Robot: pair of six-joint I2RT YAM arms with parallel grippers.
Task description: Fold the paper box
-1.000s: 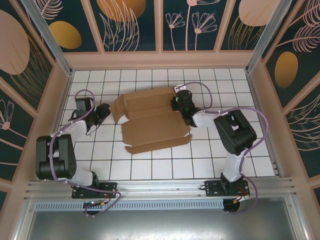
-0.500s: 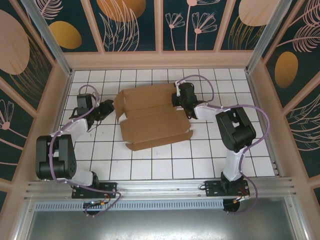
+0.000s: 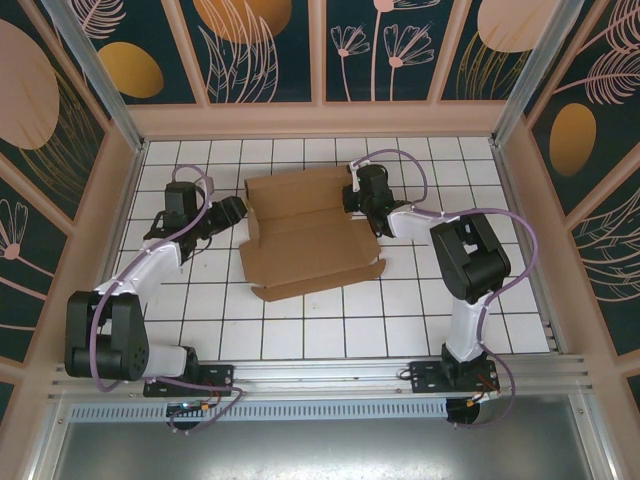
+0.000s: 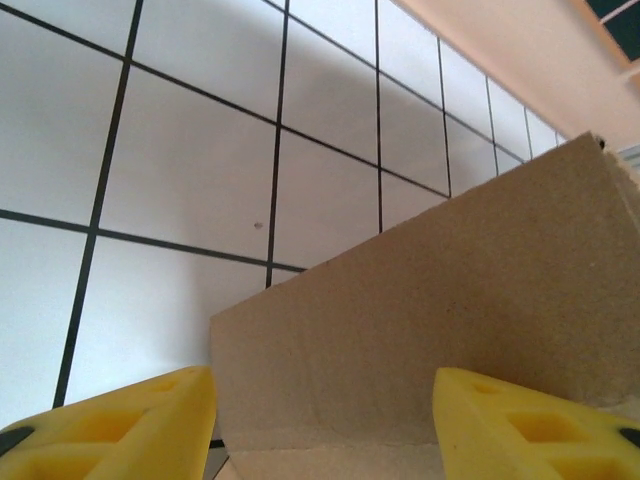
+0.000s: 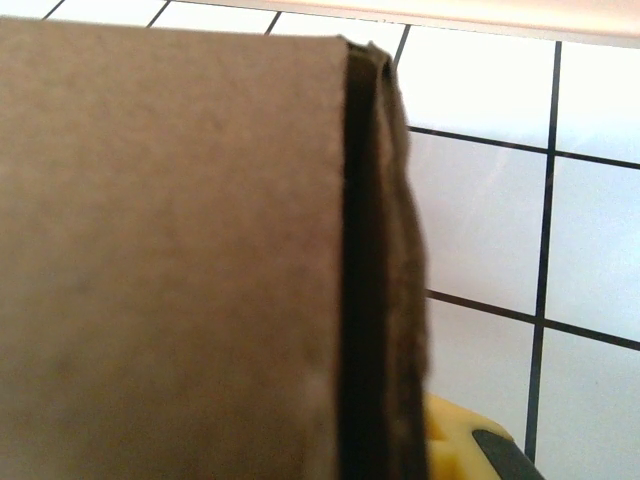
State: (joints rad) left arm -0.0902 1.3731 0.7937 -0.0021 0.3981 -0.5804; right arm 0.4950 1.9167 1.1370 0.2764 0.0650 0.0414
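The paper box (image 3: 310, 235) is a brown cardboard sheet lying partly folded in the middle of the tiled table, its long front flap flat toward me. My left gripper (image 3: 236, 210) sits at the box's left end. In the left wrist view its yellow fingers (image 4: 130, 425) stand open on either side of an upright end flap of the box (image 4: 450, 290), not closed on it. My right gripper (image 3: 352, 200) is at the box's right end, shut on a doubled-over wall of the box (image 5: 170, 250). One yellow finger (image 5: 460, 440) shows beside that wall's edge.
The white tiled table (image 3: 420, 300) is fenced by raised beige walls (image 3: 320, 120) at the back and both sides. An aluminium rail (image 3: 320, 375) carrying both arm bases runs along the near edge. Open tiles lie in front of the box.
My left gripper has moved right to the box's left end, its jaws spreading wider. The left end flap now stands up instead of lying outward. The right gripper shifted back slightly, still gripping.
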